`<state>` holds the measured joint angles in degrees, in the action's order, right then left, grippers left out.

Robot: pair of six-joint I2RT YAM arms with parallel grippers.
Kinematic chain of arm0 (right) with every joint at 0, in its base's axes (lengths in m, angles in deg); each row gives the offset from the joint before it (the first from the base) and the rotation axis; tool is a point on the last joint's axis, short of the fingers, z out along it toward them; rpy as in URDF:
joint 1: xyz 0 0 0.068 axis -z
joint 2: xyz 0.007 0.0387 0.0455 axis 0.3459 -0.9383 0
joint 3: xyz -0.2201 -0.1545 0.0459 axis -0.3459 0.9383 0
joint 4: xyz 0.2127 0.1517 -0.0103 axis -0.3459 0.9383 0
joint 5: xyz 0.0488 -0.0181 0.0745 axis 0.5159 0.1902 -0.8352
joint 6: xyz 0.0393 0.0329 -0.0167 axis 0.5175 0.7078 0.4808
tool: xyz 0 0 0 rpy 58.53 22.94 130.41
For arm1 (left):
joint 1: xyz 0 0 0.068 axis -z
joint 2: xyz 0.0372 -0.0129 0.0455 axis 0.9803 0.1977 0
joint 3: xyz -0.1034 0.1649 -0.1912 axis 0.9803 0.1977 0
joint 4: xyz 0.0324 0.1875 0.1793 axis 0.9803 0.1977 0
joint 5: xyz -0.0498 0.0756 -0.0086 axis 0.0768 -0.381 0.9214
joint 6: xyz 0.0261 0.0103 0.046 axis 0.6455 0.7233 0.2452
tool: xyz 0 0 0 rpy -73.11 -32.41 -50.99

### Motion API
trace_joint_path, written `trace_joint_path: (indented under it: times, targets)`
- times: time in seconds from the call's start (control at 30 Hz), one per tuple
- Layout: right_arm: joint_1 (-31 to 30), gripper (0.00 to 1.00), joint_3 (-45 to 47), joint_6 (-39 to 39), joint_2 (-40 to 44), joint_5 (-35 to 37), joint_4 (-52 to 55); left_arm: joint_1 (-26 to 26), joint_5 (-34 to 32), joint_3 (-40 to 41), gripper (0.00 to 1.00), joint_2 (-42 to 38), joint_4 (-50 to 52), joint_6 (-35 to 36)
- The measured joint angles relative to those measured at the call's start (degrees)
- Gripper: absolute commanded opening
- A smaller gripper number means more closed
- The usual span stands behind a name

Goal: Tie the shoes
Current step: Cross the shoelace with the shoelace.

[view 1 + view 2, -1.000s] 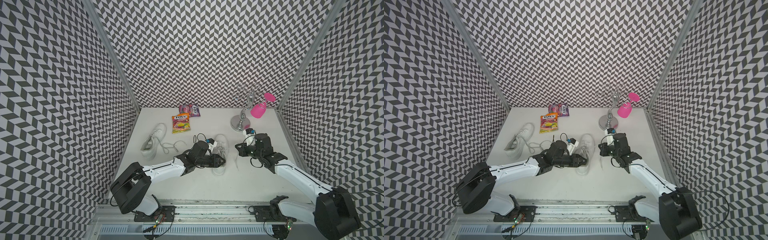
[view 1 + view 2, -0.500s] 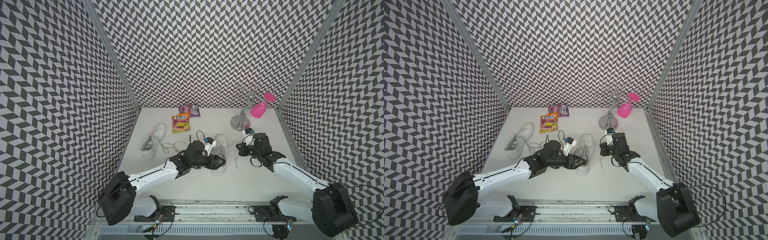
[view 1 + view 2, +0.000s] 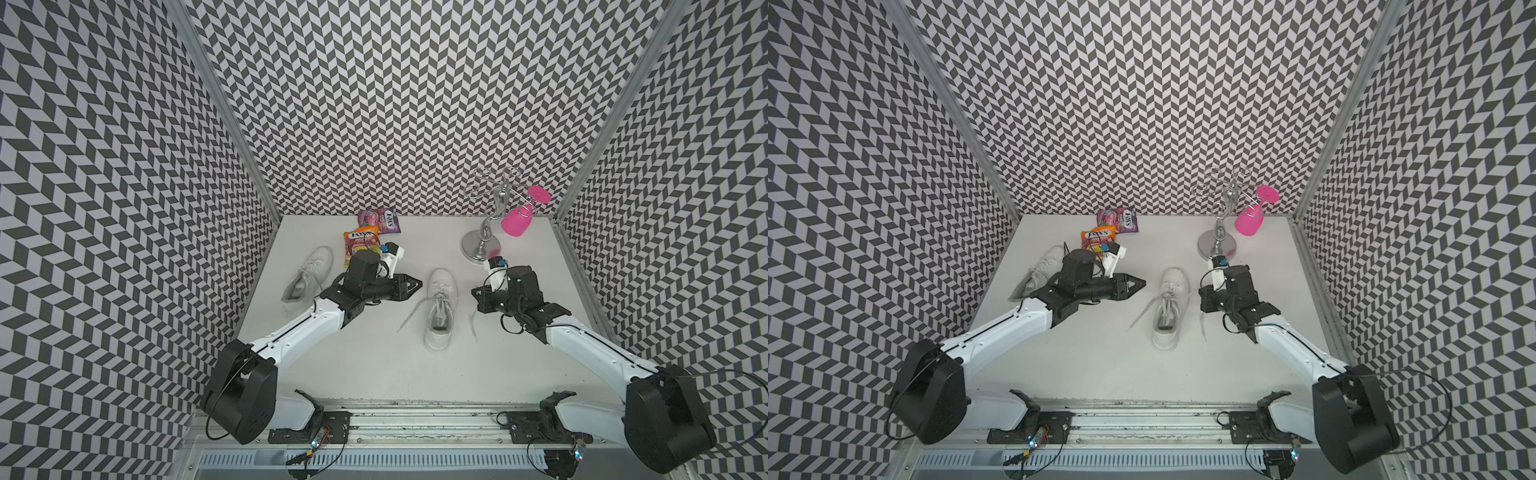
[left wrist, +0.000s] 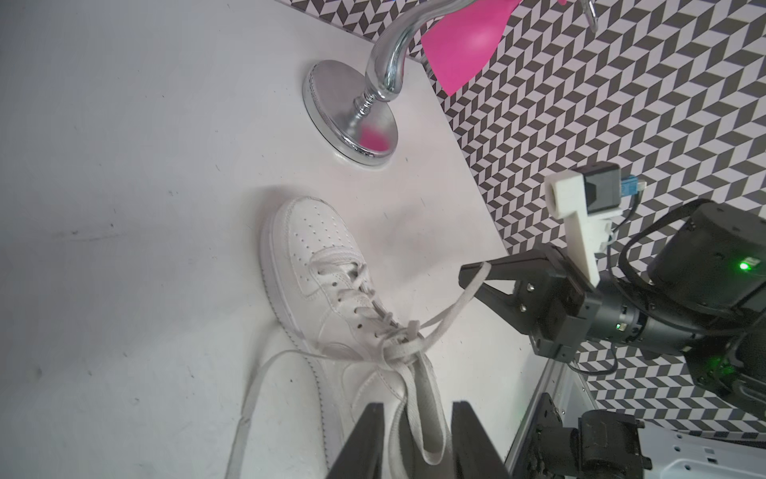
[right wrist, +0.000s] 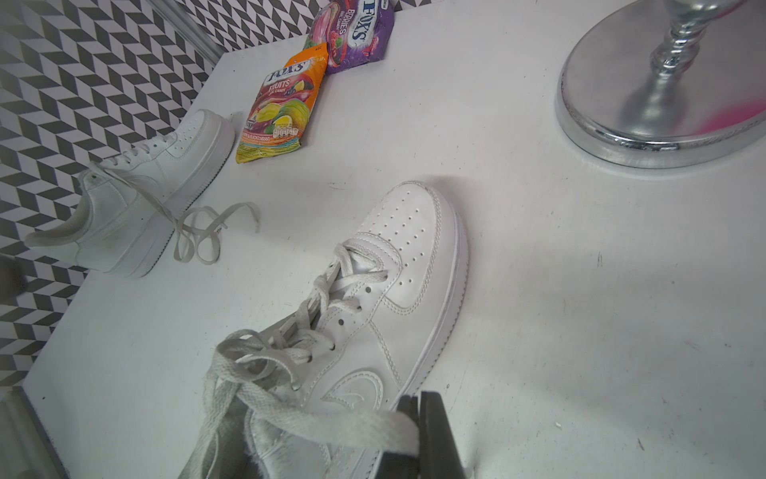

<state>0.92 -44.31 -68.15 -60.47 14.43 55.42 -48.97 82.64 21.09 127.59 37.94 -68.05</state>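
Nearest the rail, the white low-top sneaker with loose flat laces (image 3: pixel 440 309) is stood mid-table, heel toward the rail and toe toward the back wall. One lace end (image 4: pixel 476 282) is seen pinched in the shut right gripper (image 4: pixel 472 275), just beside the shoe. The left gripper (image 3: pixel 417 285) is held just short of the shoe, jaws parted around nothing; in its wrist view only the fingertips are shown. Farther back lies the second white sneaker (image 3: pixel 307 274), partly hidden behind the left arm, toe angled toward the orange candy bag (image 5: pixel 282 103). The purple candy bag (image 3: pixel 380 221) and chrome stand with pink glass (image 3: pixel 484 237) are set farthest.
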Motion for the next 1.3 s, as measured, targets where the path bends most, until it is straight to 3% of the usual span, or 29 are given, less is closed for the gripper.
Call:
trace_joint_path:
  times: [0.43,0.8,1.3]
  targets:
    - [0.0,0.0,0.0,-0.42,0.0,-0.85,-0.02,-0.92,7.76,-8.85,0.38,16.74,2.34,8.61]
    - [0.0,0.0,0.0,-0.74,0.0,-0.96,-0.02,1.55,8.76,-14.16,0.44,21.94,4.44,11.37]
    - [0.0,0.0,0.0,-0.76,0.0,-1.46,0.0,4.07,8.35,-15.15,0.4,24.04,7.13,12.37]
